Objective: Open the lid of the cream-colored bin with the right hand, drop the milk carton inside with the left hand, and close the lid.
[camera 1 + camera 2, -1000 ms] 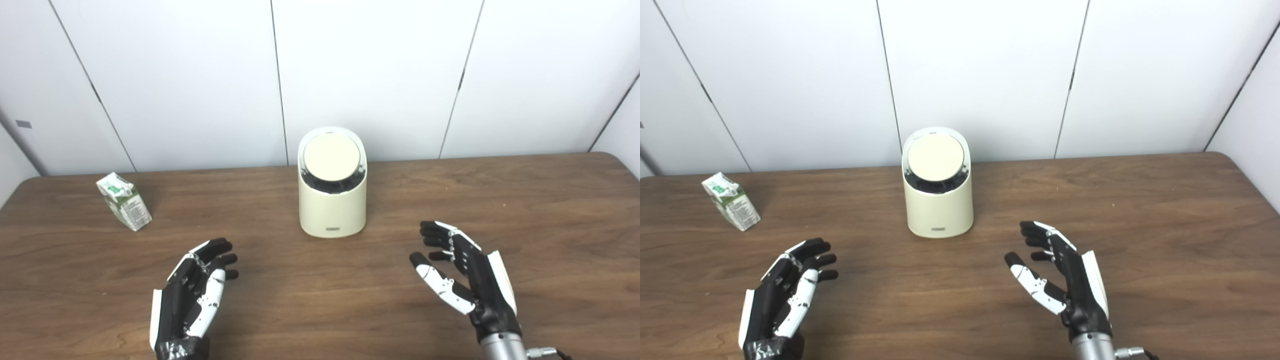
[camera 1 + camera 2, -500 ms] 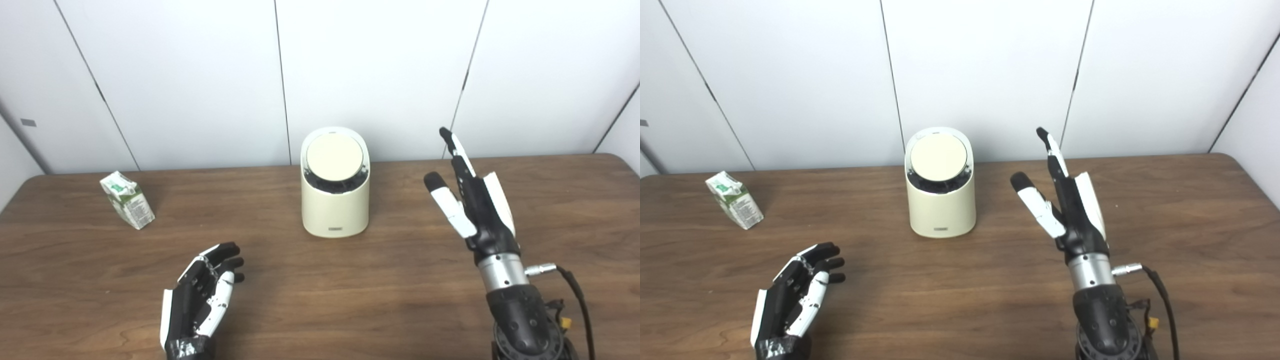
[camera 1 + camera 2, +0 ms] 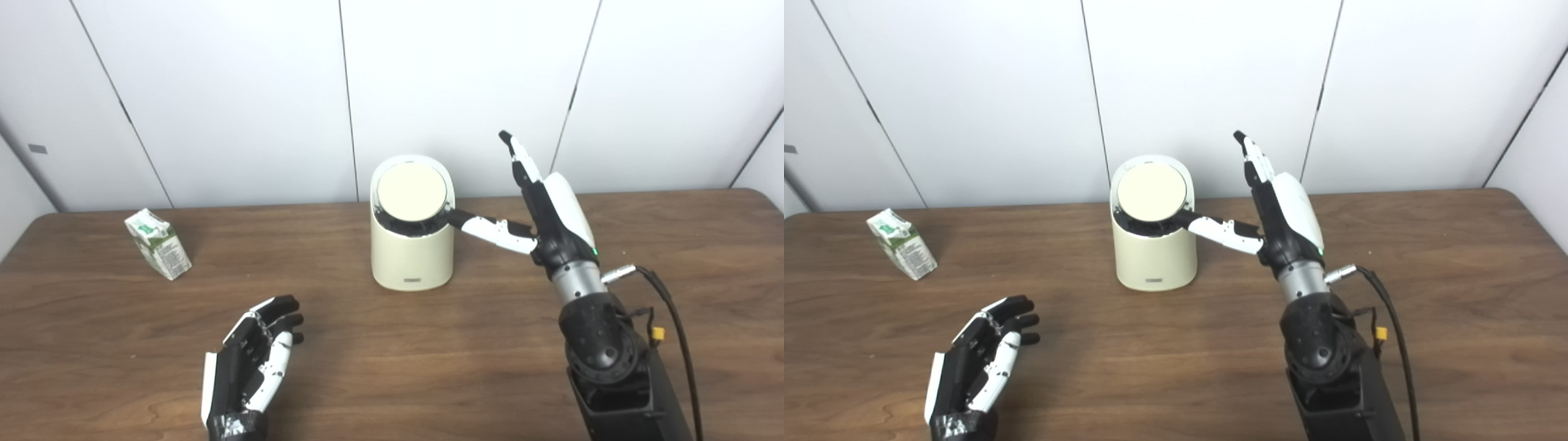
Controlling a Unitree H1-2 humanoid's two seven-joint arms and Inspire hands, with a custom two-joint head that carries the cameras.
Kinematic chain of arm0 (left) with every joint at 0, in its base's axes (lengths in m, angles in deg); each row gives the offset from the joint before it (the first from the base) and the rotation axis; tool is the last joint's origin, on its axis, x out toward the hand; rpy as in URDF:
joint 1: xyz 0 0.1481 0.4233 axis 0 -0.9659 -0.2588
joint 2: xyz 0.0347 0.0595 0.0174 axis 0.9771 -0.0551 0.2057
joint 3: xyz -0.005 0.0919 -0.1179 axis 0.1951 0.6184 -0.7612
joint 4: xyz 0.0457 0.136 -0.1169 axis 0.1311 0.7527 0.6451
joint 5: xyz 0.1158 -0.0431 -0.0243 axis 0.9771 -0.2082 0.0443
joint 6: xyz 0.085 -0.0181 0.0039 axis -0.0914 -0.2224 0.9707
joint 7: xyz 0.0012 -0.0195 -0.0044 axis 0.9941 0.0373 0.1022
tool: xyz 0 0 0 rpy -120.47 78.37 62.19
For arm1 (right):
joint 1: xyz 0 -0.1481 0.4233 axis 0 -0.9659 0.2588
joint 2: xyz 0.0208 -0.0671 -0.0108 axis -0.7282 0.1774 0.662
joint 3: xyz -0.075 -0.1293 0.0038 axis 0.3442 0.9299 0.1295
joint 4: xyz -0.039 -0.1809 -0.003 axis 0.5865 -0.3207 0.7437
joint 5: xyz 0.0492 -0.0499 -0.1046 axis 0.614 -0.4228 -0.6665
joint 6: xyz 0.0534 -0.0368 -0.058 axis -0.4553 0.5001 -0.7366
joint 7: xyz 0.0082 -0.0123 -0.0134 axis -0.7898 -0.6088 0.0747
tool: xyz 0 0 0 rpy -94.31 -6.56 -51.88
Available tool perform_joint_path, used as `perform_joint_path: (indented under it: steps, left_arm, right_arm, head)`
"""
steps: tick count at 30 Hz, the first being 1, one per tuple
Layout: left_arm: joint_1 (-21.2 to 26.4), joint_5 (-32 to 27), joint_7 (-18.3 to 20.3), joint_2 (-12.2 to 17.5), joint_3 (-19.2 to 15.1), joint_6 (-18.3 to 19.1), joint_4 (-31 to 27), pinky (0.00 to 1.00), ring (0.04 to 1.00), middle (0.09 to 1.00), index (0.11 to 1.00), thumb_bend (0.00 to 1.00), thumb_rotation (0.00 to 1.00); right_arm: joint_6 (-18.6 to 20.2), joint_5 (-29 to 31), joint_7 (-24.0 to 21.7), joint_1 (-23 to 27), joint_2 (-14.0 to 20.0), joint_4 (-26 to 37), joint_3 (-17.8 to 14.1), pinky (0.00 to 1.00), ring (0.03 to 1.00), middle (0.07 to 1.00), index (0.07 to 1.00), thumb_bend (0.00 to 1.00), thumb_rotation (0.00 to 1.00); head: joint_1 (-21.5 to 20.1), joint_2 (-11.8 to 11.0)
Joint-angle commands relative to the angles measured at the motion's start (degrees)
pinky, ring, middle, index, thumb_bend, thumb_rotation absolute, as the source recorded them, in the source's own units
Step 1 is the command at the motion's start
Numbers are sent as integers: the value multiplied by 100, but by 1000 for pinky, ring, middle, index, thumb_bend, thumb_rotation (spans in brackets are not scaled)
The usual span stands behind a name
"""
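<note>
Both views look from head height down and forward over the wooden table [image 3: 392, 367] toward the white panel wall [image 3: 245, 92], at middling range; the right eye view sits slightly to the right, so the cream-colored bin [image 3: 1151, 257] lies further left there; both share nearly the whole tabletop.

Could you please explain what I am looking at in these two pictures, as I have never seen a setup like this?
Both pictures come from two cameras side by side on a humanoid robot's head, so they show one scene from slightly different spots. Its arms enter from the bottom edge. On the wooden table stand a cream-colored bin with a round lid, not lifted, and farther left a milk carton. The right robot hand is raised beside the bin, open, its thumb reaching to the lid's edge. The left robot hand waits open, low over the table. Neither holds anything.
</note>
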Motion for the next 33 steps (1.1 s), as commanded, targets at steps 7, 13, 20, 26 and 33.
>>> perform_joint_path:
  steps: [7, 13, 20, 26, 33]
  left_arm:
    - [12, 138, 21, -46, 66, -135, -263, 605, 674, 706, 699, 251, 310]
    - [7, 104, 26, -54, 78, -161, -255, 604, 675, 709, 701, 255, 314]
    - [33, 110, 23, -45, 75, -173, -213, 604, 676, 708, 701, 249, 315]
    - [46, 95, 33, -48, 84, -221, -152, 604, 677, 710, 703, 247, 300]
    - [36, 192, 19, -69, 137, -192, -168, 599, 679, 712, 705, 239, 302]
  right_arm:
    - [104, -580, 71, 624, 37, -362, 80, 1000, 1000, 1000, 1000, 884, 547]
    - [113, -554, 64, 776, -40, -457, 76, 1000, 1000, 1000, 1000, 824, 713]
    - [167, -603, 59, 919, -94, -589, 103, 1000, 1000, 1000, 1000, 840, 735]
    - [240, -689, -175, 1030, -207, -699, 113, 1000, 1000, 1000, 1000, 822, 713]
    - [248, -1186, -570, 1145, -459, -837, 72, 1000, 1000, 1000, 1000, 835, 742]
  head:
    - [28, 31]
    - [33, 29]
    - [8, 8]
    - [9, -18]
    - [36, -19]
